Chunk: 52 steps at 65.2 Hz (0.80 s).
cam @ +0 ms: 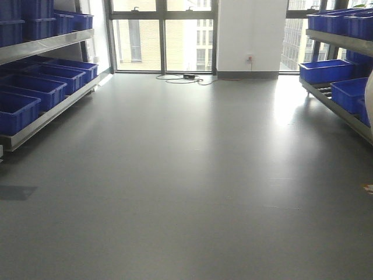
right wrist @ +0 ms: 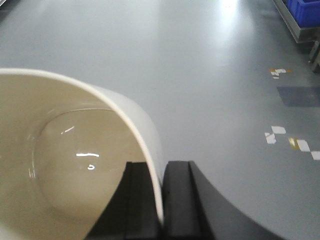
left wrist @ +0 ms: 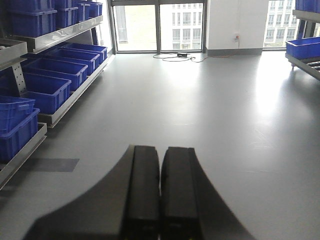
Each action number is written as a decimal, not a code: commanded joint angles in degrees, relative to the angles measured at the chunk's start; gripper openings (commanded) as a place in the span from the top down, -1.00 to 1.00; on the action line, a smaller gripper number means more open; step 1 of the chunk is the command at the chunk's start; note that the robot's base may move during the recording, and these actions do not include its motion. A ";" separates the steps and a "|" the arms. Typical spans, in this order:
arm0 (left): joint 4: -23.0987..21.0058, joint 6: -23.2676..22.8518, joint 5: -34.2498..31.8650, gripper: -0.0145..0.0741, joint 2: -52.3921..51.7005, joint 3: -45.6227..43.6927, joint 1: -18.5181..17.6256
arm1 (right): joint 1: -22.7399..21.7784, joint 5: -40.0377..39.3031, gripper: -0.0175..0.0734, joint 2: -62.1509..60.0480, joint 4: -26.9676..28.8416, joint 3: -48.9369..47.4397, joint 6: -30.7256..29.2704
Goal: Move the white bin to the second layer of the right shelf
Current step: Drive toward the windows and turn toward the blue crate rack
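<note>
The two black fingers (right wrist: 177,200) of the right end effector (right wrist: 160,169) are closed on the wall of the white bin (right wrist: 60,165): one finger is inside and the other outside, with the thin rim between them. The bin is empty, its inner bottom is shiny, and it hangs above the grey floor (right wrist: 200,60). In the front view only a pale sliver at the right edge may be this bin; I cannot tell for sure.

The left end effector (left wrist: 161,150) holds nothing, and its two fingers are pressed together over the bare floor.

The right shelf (cam: 332,105) stands well apart from the bin. On its sloped level some rollers (cam: 324,89) show between blue crates (cam: 326,71). The left shelf (cam: 52,111) carries more blue crates.
</note>
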 commanded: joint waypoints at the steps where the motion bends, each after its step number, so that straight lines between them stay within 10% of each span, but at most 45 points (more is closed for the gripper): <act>1: 0.00 -0.17 -4.98 0.48 -1.02 2.11 -0.07 | -0.12 -5.73 0.52 0.44 0.34 -1.57 0.13; 52: 0.00 -0.17 -4.98 0.48 -1.02 2.11 -0.07 | -0.12 -5.73 0.52 0.44 0.34 -1.57 0.13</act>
